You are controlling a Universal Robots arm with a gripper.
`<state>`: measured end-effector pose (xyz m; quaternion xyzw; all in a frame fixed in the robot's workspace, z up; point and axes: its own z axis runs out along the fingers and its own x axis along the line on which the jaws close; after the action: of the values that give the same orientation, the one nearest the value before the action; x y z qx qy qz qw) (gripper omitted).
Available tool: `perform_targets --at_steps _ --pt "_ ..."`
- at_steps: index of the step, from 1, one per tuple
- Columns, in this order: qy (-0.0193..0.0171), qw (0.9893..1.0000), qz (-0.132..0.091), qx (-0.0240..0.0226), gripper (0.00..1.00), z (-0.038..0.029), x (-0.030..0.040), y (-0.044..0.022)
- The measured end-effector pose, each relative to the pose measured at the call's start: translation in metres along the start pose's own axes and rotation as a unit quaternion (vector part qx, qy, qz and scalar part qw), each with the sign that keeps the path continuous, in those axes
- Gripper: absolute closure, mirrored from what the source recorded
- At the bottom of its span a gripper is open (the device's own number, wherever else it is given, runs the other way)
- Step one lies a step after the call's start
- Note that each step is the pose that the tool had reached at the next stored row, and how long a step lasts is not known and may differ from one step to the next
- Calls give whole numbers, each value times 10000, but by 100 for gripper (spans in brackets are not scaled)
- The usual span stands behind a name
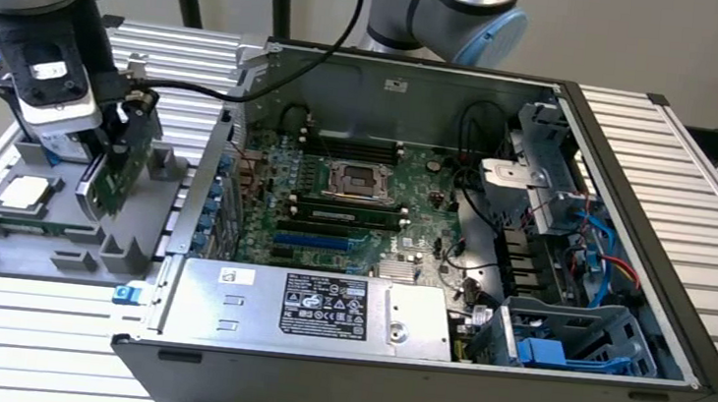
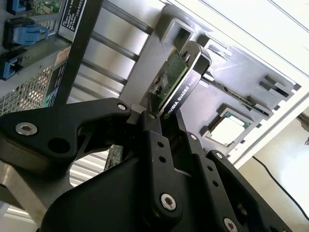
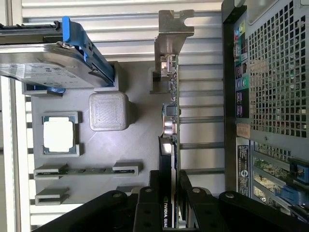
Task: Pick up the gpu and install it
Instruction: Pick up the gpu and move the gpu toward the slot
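The gpu (image 1: 116,166) stands on edge, a green card with a black shroud, over the grey holder tray (image 1: 11,249) at the exterior view's left. My gripper (image 1: 113,123) is shut on its upper edge. In the first wrist view the gpu (image 3: 170,116) shows edge-on with its silver bracket (image 3: 174,34) at the far end, and the black fingers (image 3: 153,181) clamp it from both sides. In the second wrist view the gpu (image 2: 181,79) sticks out beyond the fingers (image 2: 157,130). I cannot tell whether its lower edge still touches the tray.
The open computer case (image 1: 650,259) lies to the exterior view's right of the tray, with motherboard (image 1: 345,210) and power supply (image 1: 309,305) exposed. On the tray (image 3: 133,145) sit a processor chip (image 3: 59,134), a hard drive with blue rails (image 3: 43,63) and a RAM stick (image 3: 87,170).
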<state>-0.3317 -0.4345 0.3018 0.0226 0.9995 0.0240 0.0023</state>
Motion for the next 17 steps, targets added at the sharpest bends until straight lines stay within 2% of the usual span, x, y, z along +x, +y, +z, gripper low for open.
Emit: perform_targets --at_steps 17 --pt "0 10000 0 0 100 -82 -1 4"
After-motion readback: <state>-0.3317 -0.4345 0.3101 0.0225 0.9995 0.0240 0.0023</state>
